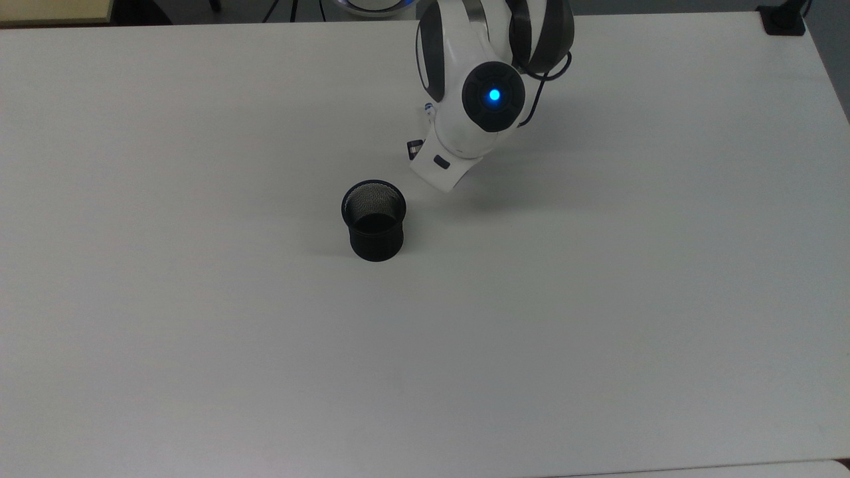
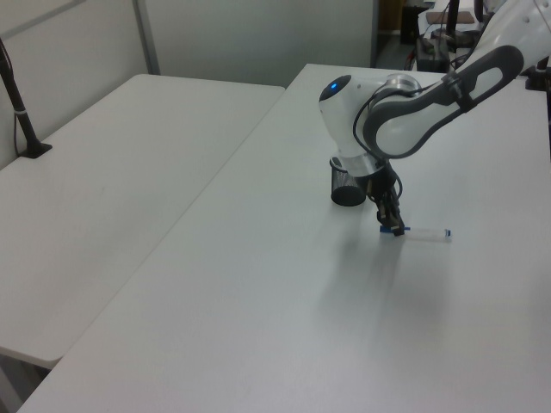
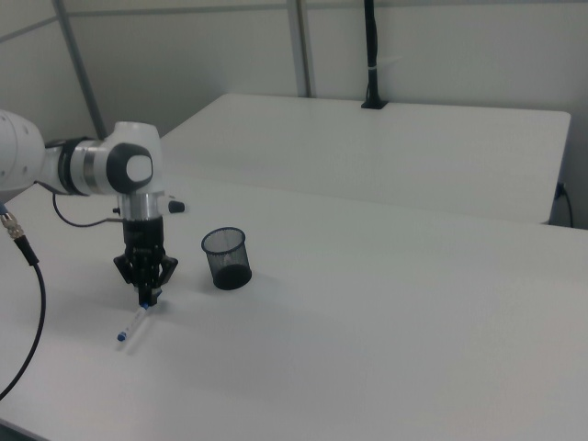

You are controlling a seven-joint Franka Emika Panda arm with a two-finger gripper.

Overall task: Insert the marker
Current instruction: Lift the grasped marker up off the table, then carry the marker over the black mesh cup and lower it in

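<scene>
The marker point(image 2: 426, 234) is held just off the white table, a slim white barrel with blue at its ends; the right view shows the marker point(image 3: 133, 323) running toward the front left. My gripper point(image 2: 394, 230) slants down at the end of it nearest the cup, fingers drawn together on that end. Seen from the right, the gripper point(image 3: 147, 298) is just above the table. One black fingertip point(image 1: 414, 149) pokes out from under the arm in the top view. The black mesh cup point(image 1: 374, 222) stands upright and empty, a short way from the gripper point(image 1: 420, 151).
A second white table point(image 2: 129, 146) adjoins this one, with a black post point(image 2: 19, 103) clamped to it. A black cable point(image 3: 28, 303) hangs off the arm at the right view's left. The arm's body point(image 1: 478, 99) hangs over the table behind the cup.
</scene>
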